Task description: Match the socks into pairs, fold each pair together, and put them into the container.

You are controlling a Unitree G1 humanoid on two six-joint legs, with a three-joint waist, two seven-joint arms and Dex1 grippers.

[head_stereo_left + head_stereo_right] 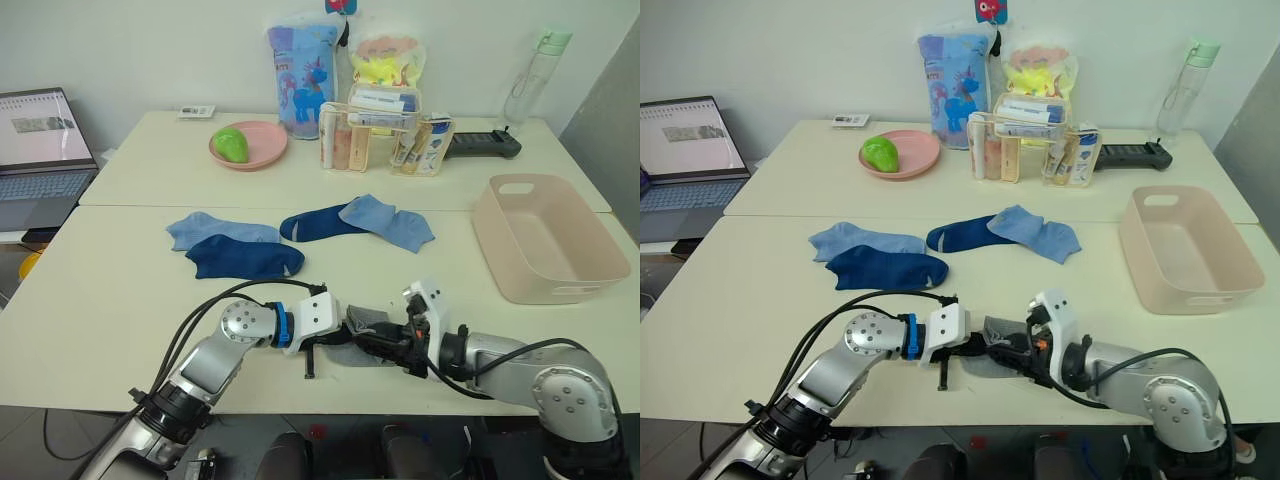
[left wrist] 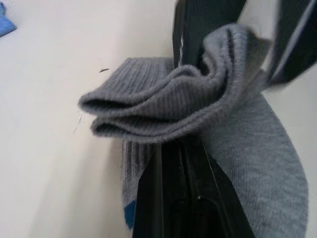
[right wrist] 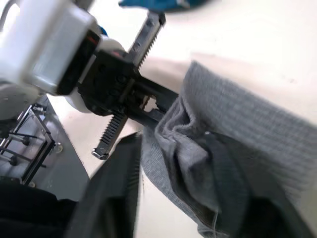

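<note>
A pair of grey socks (image 1: 366, 336) lies bunched at the table's front edge, between my two grippers. My left gripper (image 1: 338, 340) comes in from the left and is shut on the folded grey cuff (image 2: 163, 106). From the right, my right gripper (image 1: 388, 346) is partly open around the same bunched fabric (image 3: 190, 144). Farther back lie a light blue sock (image 1: 215, 230) partly under a navy sock (image 1: 245, 258), and a second navy sock (image 1: 318, 222) overlapped by another light blue sock (image 1: 392, 222). The pale pink container (image 1: 556, 291) stands empty at the right.
A seam between two tables runs behind the socks. At the back stand a pink plate (image 1: 262, 150) with a green fruit, a clear organiser (image 1: 385, 140), snack bags (image 1: 303, 75), a bottle (image 1: 535, 75) and a black device (image 1: 485, 146). A laptop (image 1: 40, 150) sits far left.
</note>
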